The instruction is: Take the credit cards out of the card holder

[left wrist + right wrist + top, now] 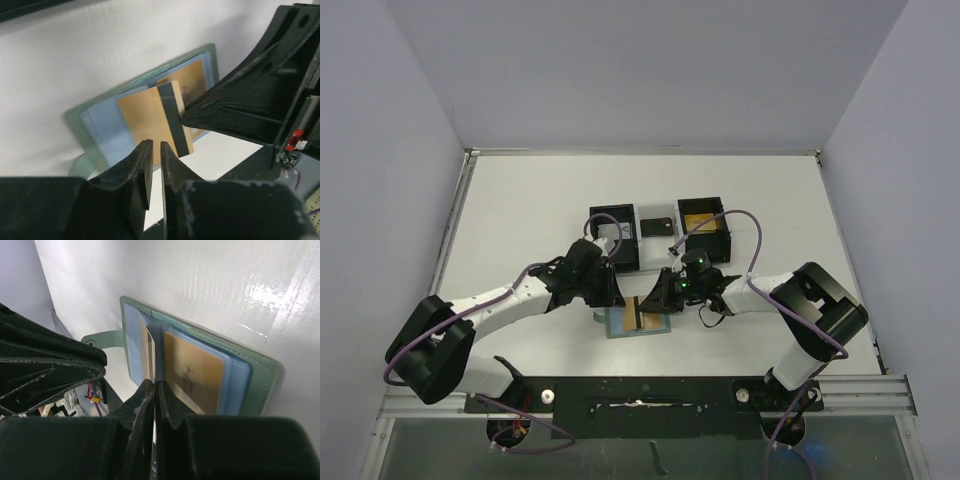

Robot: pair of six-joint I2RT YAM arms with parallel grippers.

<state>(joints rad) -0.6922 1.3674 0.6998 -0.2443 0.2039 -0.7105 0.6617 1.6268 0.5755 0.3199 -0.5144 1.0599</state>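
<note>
Holder (pixel 620 326) lies open on the desk (pixel 520 220) at lower centre of the top view, long axis running left to right, between the two pincers. Left pincer (pixel 612 296) sits just above its left end. Right pincer (pixel 658 300) is over the middle, touching a gold card (pixel 645 311) that stands up from the pockets. Two black boxes (pixel 613 237) sit higher in the frame, well apart, with the pincers between them and the holder.

Left wrist view: the card rises tilted out of the holder, a dark stripe along its right edge, where the right pincer meets it. The left fingers show only a thin slit with nothing in it, tips just below the card's lower edge.

Right wrist view: the right pincer is clenched on that card, seen edge-on straight ahead of the tips. A second card (pixel 195 372), also gold, lies in its pocket to the right. The right arm looks the one to draw the card clear. The left arm crowds the frame's left side.
</note>
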